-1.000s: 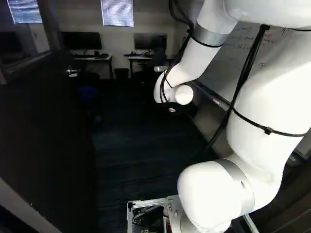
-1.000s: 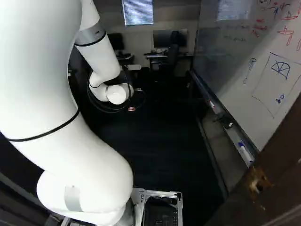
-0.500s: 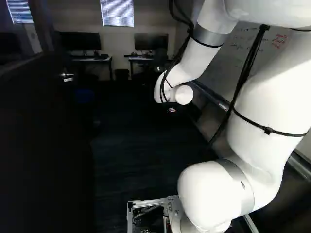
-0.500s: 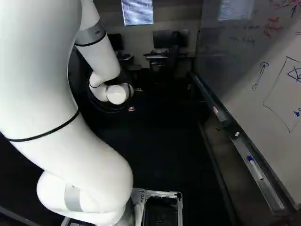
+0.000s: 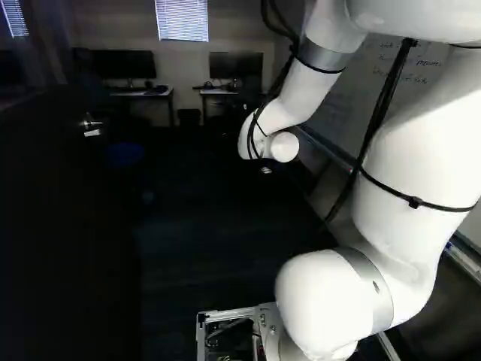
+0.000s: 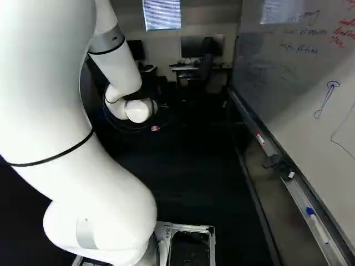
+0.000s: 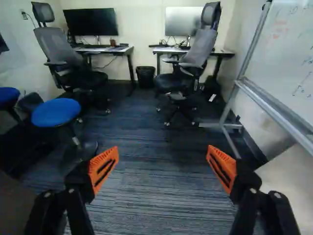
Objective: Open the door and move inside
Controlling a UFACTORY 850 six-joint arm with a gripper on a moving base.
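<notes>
Dark door (image 5: 52,233), task's thing: stands open, fills left side of left base view. Whiteboard (image 6: 294,72): upper right of right base view. White arm (image 6: 111,188): left half of same view, folded above floor. Two desks (image 7: 100,49) (image 7: 190,50), office chairs (image 7: 57,51) (image 7: 195,49), blue stool (image 7: 56,112): ahead of gripper (image 6: 155,128) in wrist view. Gripper (image 7: 162,159): fingers spread wide, holding nothing. Metal door handle (image 5: 91,126): upper left of left base view.

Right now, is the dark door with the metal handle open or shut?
Open: the door stands at the left of the left base view, white-topped desks visible beyond.
</notes>
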